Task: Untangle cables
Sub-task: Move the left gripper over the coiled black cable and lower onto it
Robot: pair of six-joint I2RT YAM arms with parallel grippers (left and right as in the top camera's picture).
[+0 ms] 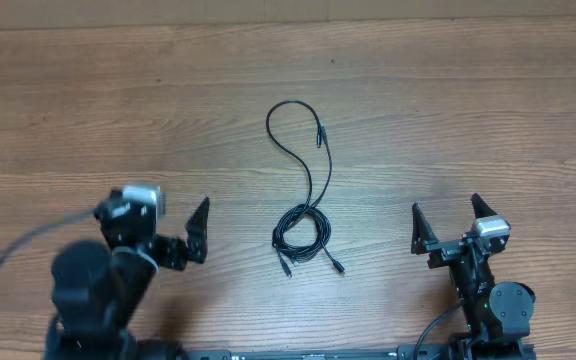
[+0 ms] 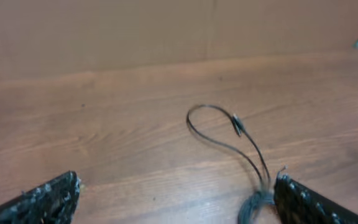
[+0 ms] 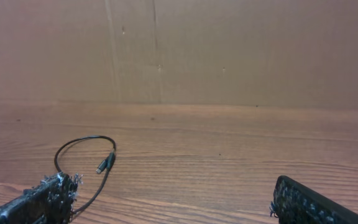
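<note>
The cables (image 1: 303, 228) lie in the middle of the wooden table (image 1: 468, 100), a bit closer to the near edge. Most of the cord is bunched in a small messy coil. One long loop runs from it toward the far edge. The left gripper (image 2: 178, 183) sits to the left of the coil and the right gripper (image 1: 445, 210) to the right. The coil lies between them and neither one touches it. Both grippers have their fingers spread apart, with nothing in them.
</note>
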